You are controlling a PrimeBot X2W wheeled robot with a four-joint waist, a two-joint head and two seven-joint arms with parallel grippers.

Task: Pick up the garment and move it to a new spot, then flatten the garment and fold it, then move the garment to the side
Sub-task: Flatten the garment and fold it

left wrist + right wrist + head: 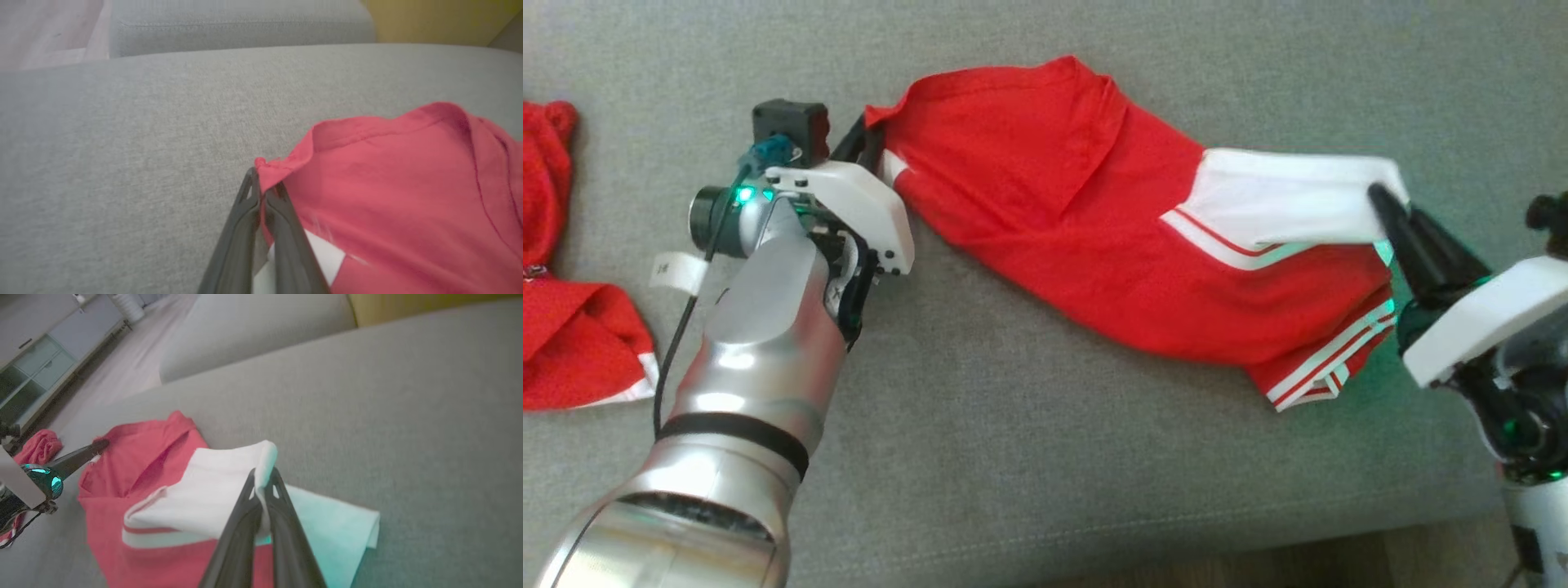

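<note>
Head view: red garment (1045, 220) with white striped panels lies stretched across the grey sofa cushion (1029, 457), spanning between the two claws. The left claw (870, 132) is clamped on the red corner, and the right claw (1378, 196) is clamped on the white edge at the opposite end. The head view alone gives the full span and the sag between the claws, plus a second red cloth (564, 327) lying well apart, outboard of the left claw. White tag (678, 273) hangs off the left forearm.

Left wrist view: left claw (261, 183) has fingers together, pinching a bunched red corner right at the tips. The garment (400, 196) spreads to the right of the fingers, with a white patch under them. Bare cushion (122, 163) lies ahead and a yellow wall (429, 20) beyond; the head view shows none of this background.

Right wrist view: right claw (263, 477) has fingers closed on the folded white edge, with the garment (155, 469) running away to the left. The left claw (98, 446) is seen across the cloth, tip on the red corner. The second red cloth (39, 447) sits behind it. Floor (122, 371) and a cabinet (36, 363) are in the far background.
</note>
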